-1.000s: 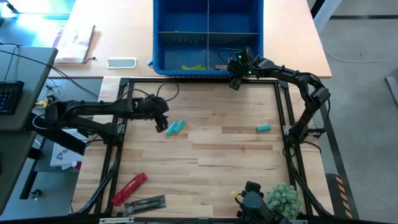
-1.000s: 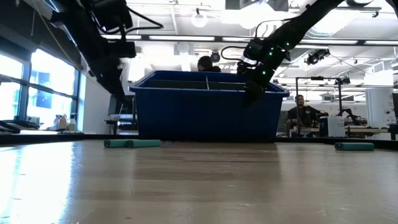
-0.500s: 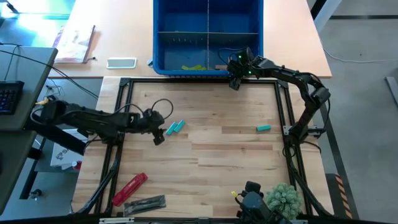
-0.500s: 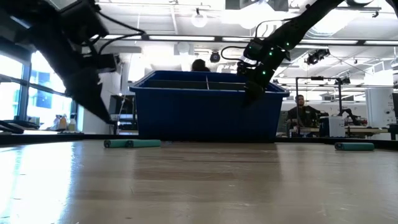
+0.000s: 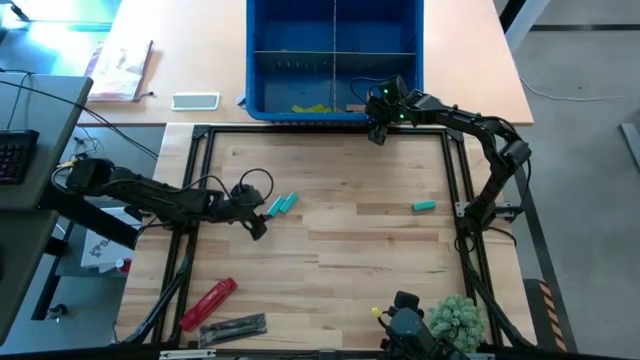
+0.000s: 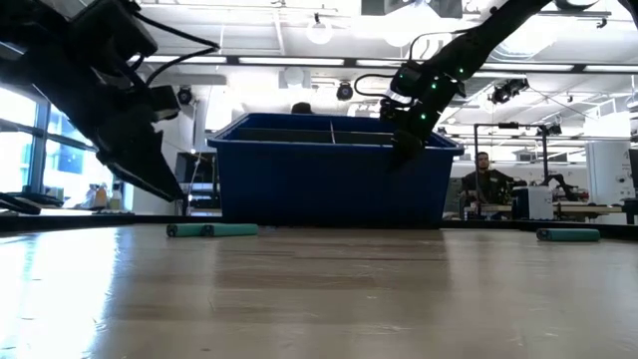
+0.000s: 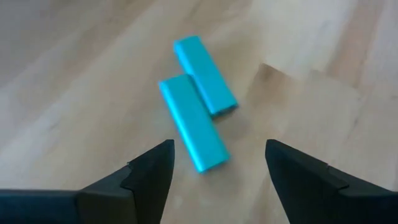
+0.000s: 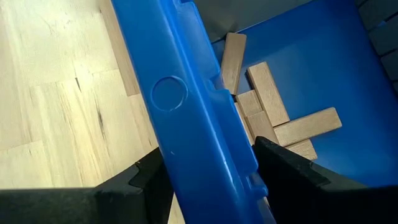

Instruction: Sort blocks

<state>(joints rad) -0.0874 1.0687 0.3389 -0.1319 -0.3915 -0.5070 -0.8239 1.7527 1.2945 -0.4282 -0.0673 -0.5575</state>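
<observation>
I have two teal blocks lying side by side and touching on the wooden table, left of centre; through the left wrist camera they sit just ahead of the fingers, overlapping along part of their lengths. A third teal block lies alone, well apart, near the right frame rail. In the blue bin at the far edge of the table I can see tan wooden blocks piled loosely in the near right compartment, and something lime yellow-green in the near left one — too small from above for me to count.

My left gripper is low over the table just beside the teal pair, on their left, fingers spread wide with nothing between them. It is not touching either block.

My right gripper is up at the bin's near wall, at the right compartment. Its fingers are parted and straddle that blue wall — one tip outside over the table, one inside over the tan blocks — though I cannot say whether they press on it.

A red cylindrical tool lies near the front left corner, well away from both arms.
</observation>
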